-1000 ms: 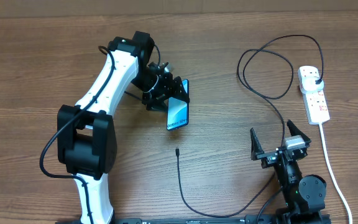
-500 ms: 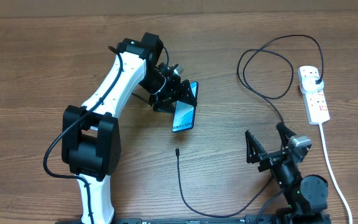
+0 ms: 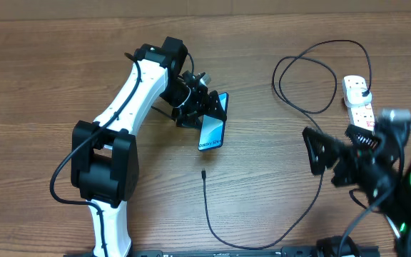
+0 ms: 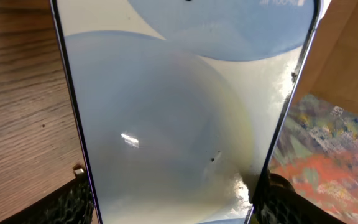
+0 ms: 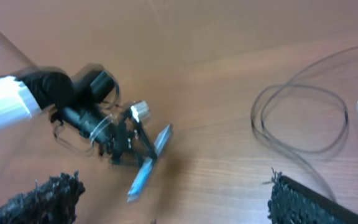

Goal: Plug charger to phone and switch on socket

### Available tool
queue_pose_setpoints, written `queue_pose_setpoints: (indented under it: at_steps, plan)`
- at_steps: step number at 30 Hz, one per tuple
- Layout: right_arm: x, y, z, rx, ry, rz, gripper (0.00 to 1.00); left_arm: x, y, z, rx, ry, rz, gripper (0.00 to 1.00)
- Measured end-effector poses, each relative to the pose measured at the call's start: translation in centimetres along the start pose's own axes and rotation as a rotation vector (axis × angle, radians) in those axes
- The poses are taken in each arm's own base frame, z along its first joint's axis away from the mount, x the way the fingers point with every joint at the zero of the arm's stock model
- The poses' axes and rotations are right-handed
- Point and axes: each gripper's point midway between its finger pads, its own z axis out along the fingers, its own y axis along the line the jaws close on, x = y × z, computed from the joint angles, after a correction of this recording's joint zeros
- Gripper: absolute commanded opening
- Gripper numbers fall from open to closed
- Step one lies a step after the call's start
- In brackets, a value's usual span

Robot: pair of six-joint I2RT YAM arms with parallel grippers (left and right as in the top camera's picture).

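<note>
Okay, wooden surface (image 3: 34, 86) carries everything. Left arm (image 3: 123, 93), white and black, reaches toward centre. Right arm (image 3: 377, 168) is blurred at the right edge of the overhead view and partly covers the lower end of the socket (image 3: 359, 107).

Left claw (image 3: 207, 113) is clamped on the phone (image 3: 212, 132), gripping its upper part. The left wrist view shows the screen filling the frame with a pad at each side edge. Right claw (image 5: 174, 182) stands wide apart with nothing between the fingers, and it faces across the surface toward the phone.

Socket lies far right, a white strip with reddish switches; cannot tell on or off. Phone is tilted, screen up, with the small-text end lowest and free. Unclear whether that end touches the surface. Judgement: it is held by the top so the port end is clear and steady for plugging.

Charger (image 3: 206, 203) runs from its white plug (image 3: 363, 91), seated in the socket. It loops nearby, sweeps along the near edge and ends at the plug tip (image 3: 203, 173). The tip lies loose just below the phone's low end, not touching.

Judgement: with the plug seated, what's left is tip into phone, then the switch. The open right claw is high above the surface, away from the cable tip. Thin cable may slip or twist.
</note>
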Motion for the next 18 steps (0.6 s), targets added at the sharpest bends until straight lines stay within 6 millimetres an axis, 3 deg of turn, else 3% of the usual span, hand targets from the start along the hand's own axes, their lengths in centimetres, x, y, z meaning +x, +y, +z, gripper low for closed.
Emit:
queue_pose_setpoints:
  at_steps: [5, 8, 13, 18]
  plan:
    - [-1.5, 0.4, 2.3, 0.041, 0.203, 0.062, 1.0, 0.1, -0.5, 0.4, 0.003, 0.005, 0.016, 0.78]
    - [-1.3, 0.6, 4.7, 0.014, 0.287, 0.098, 0.94, 0.2, -0.6, 0.5, 0.003, 0.008, 0.02, 0.78]
    - [1.6, 1.8, 8.1, -0.092, 0.491, 0.196, 0.89, 0.0, -0.7, 0.5, 0.008, 0.001, 0.03, 0.78]
    - [7.2, 1.2, 11.6, -0.104, 0.719, 0.282, 0.88, 0.0, -1.1, 0.5, 0.026, 0.001, 0.035, 0.79]
